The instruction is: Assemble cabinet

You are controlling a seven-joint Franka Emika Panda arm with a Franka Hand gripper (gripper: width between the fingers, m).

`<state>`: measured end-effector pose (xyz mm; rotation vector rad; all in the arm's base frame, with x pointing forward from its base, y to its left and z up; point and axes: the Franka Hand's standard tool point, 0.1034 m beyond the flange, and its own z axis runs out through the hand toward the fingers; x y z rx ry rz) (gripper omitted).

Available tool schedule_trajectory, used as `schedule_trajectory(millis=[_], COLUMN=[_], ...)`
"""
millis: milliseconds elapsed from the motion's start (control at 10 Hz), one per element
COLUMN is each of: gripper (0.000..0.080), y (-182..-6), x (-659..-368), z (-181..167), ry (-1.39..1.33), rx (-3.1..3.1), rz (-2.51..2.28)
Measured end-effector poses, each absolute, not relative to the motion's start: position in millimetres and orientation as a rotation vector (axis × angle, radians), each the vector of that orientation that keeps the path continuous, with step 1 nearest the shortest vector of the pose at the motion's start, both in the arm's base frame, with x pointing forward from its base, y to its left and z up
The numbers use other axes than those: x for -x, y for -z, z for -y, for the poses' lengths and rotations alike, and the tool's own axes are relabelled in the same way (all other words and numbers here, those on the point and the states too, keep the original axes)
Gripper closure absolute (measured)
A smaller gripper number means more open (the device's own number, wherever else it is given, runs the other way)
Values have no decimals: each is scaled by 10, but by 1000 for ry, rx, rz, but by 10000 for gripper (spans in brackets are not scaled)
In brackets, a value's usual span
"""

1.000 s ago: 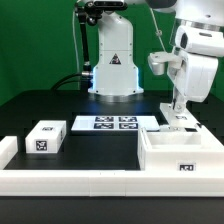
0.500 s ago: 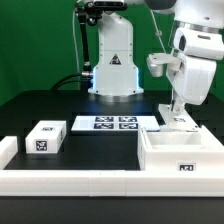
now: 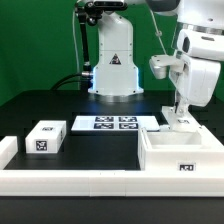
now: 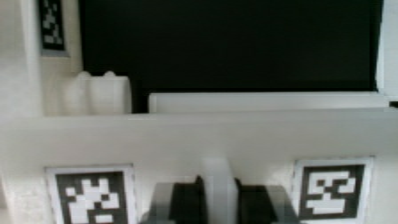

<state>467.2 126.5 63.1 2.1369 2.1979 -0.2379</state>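
Over at the exterior view's right, the cabinet (image 3: 160, 160) sits on the black worktop (image 3: 100, 150), open side up and close against the white front rail (image 3: 70, 182). The end effector (image 3: 178, 114) is low at the cabinet's far wall. In the wrist view its dark fingers (image 4: 178, 205) flank a narrow white strip, and though that picture is blurred, they are clamped on it. My read is that the step is fitting the held white part to the cabinet at that far wall. Doing it well calls for keeping a square, centred bite between the two tags (image 4: 89, 198) the wrist camera sees. It also needs full pad contact throughout, and a slow move so the box neither skids nor twists against the rail. Now the count: one cabinet, one white tagged part in the gripper, one small tagged block (image 3: 44, 138) well apart toward the exterior view's left, and one marker board (image 3: 80, 124) carrying four tags. There is one arm and one end effector.
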Motion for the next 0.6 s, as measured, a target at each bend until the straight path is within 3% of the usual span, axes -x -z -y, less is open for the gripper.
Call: schedule_trajectory(millis=[600], gripper=[737], y=[-628], x=[-4963], z=[-1223], ry=[213], rx=[-2129], rz=[-2205])
